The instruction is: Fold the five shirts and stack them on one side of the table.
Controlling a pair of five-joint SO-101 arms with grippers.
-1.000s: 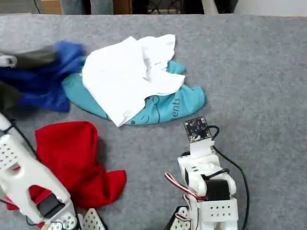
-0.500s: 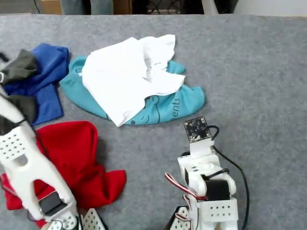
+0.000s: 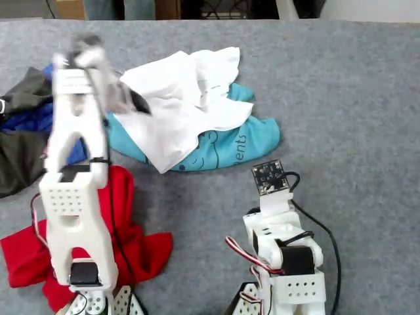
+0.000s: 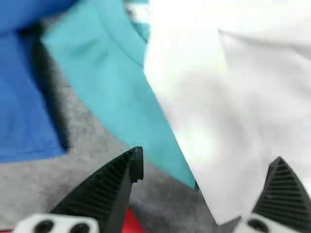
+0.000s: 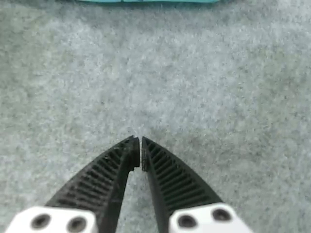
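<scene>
A crumpled white shirt lies on top of a teal shirt in the middle of the grey mat. At the left edge a blue shirt is bunched with a dark shirt, and a red shirt lies at the front left. My left gripper hovers over the left edge of the white and teal shirts. It stands open above the white shirt and teal shirt, holding nothing. My right gripper is shut over bare mat near the front.
The folded right arm sits at the front centre with its cable trailing right. The left arm's long white body crosses the red shirt. The mat to the right is bare.
The left arm swung from the table's left edge down and right to the white shirt. The blue and dark shirts now rest in a heap at the left. The right arm kept still.
</scene>
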